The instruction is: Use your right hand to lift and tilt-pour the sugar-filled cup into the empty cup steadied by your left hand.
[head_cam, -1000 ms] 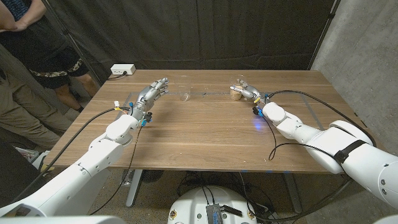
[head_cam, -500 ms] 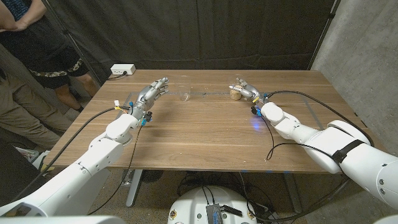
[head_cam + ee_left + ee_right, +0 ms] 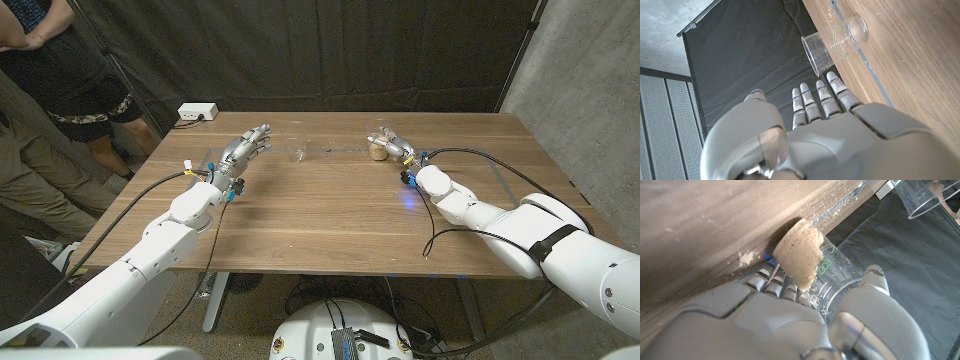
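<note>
sugar-filled cup [image 3: 805, 260] is sitting in the right hand [image 3: 393, 144], a clear cup with tan sugar packed in its bottom; in the right wrist view the fingers [image 3: 771, 282] are curling around one side of its wall and the thumb [image 3: 875, 277] is standing on the other, so the hand is gripping it. the cup's base is sitting at the wood, though i cannot tell whether it is touching or just off it. loose sugar grains [image 3: 746, 257] are lying on the table [image 3: 330, 215] right beside those fingers.

the empty cup [image 3: 297, 143] is standing upright beyond the left hand's [image 3: 245, 149] fingertips, apart from them. that hand is holding nothing, its fingers [image 3: 821, 97] reaching out straight and close together toward the cup, the thumb out to the side.

both hands are working near the far edge of the table, with a dark curtain [image 3: 330, 50] hanging just behind it, so there is little room past the cups. between the two hands a stretch of bare wood is lying open, and a wider stretch of bare wood is running back from the hands toward the robot's side. a white power strip [image 3: 197, 112] is sitting at the far corner beyond the left hand, and a person [image 3: 60, 70] is standing off that same side, clear of the table.
</note>
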You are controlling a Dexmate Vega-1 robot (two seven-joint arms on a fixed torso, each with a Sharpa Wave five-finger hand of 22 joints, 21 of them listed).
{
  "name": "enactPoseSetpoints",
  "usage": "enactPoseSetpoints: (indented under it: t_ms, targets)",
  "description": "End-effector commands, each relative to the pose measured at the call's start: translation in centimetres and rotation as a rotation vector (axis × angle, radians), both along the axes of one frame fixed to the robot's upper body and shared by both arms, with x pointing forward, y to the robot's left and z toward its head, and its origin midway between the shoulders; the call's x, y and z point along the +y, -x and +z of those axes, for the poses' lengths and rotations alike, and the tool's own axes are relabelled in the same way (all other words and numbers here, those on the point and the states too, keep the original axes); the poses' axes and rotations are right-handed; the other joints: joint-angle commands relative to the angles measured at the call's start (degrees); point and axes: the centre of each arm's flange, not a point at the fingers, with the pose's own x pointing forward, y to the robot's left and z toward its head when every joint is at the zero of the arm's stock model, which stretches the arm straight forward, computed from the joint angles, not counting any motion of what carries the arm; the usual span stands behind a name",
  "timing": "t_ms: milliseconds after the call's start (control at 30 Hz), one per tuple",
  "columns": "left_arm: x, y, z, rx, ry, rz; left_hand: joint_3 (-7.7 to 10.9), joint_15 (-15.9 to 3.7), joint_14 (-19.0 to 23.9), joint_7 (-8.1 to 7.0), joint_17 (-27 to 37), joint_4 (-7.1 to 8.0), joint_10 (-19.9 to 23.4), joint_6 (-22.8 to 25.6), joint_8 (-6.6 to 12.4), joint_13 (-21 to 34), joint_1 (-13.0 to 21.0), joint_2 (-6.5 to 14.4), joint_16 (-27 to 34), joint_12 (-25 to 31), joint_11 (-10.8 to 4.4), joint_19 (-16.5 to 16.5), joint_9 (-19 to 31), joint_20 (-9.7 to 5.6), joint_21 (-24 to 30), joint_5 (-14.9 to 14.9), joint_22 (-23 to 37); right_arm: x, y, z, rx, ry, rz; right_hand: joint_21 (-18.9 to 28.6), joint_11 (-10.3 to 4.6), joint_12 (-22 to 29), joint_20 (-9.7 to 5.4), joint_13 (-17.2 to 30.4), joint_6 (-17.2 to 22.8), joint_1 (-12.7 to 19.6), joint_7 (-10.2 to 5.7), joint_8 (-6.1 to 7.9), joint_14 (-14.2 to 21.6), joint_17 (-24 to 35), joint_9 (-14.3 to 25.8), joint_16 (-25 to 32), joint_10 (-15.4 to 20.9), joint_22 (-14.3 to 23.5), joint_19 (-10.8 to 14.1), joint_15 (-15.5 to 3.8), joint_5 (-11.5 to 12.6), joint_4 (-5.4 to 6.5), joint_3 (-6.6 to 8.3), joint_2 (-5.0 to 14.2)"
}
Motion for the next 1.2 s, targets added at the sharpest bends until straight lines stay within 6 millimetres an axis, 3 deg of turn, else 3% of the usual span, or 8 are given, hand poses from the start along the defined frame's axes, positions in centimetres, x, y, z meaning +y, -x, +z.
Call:
enactPoseSetpoints:
  t_ms: [33, 433, 833, 1200]
  targets:
    - [0.0, 0.0, 0.0, 0.006, -0.001, 0.005, 0.28, -5.28, 0.63, 0.25, 0.20, 0.21, 0.49, 0.34, -0.20, 0.01, -0.29, -0.01, -0.17, -0.14, -0.17, 0.67, 0.26, 0.03, -0.10, 0.04, 0.28, 0.0, -0.4, -0.4, 0.038, -0.036, -0.014, 0.24, -0.32, 0.90, 0.22, 0.65, 0.57, 0.67, -0.34, 0.39, 1.19, 0.38, 0.29, 0.57, 0.88, 0.23, 0.64, -6.51, -0.07, -0.18, 0.69, 0.84]
    - [-0.1, -0.3, 0.2, 0.009, -0.007, 0.002, 0.44, -5.25, 0.65, 0.11, 0.21, 0.16, 0.58, 0.49, -0.28, 0.02, -0.37, -0.02, -0.18, -0.17, -0.30, 0.66, 0.35, 0.03, -0.19, 0.03, 0.28, -0.5, -0.7, -1.1, 0.075, -0.117, -0.024, 1.03, -0.95, 2.65, -0.90, 2.23, 1.96, 2.12, -0.61, 1.08, 2.82, 1.20, 0.53, 1.09, 1.92, 0.28, 2.99, -7.51, -0.40, -0.57, 1.54, 1.93]
    - [0.1, -0.3, 0.3, 0.008, -0.010, 0.007, 0.61, -5.30, 0.63, 0.16, 0.20, 0.08, 0.75, 0.49, -0.42, 0.05, -0.39, -0.04, -0.20, -0.15, -0.15, 0.68, 0.41, 0.03, -0.27, 0.02, 0.28, -0.3, -0.7, -1.9, 0.088, -0.168, -0.031, 2.10, -3.27, 6.76, -3.42, 5.08, 5.75, 3.99, -2.50, 3.08, 7.01, 2.52, 1.32, 2.34, 6.04, 0.44, 6.45, -9.99, -0.80, -0.98, 2.29, 2.65]
    - [0.0, -0.4, 0.4, 0.009, -0.010, 0.004, 0.73, -5.22, 0.53, 0.12, 0.20, 0.01, 0.82, 0.47, -0.53, 0.07, -0.42, -0.07, -0.25, -0.16, -0.18, 0.74, 0.46, -0.03, -0.32, 0.00, 0.29, -0.5, -0.4, -1.8, 0.058, -0.178, -0.030, 2.94, -4.86, 11.54, -5.48, 8.95, 9.27, 6.55, -3.52, 5.62, 12.80, 4.16, 2.77, 4.06, 10.00, 0.69, 9.10, -10.67, -1.10, -1.36, 3.15, 3.71]
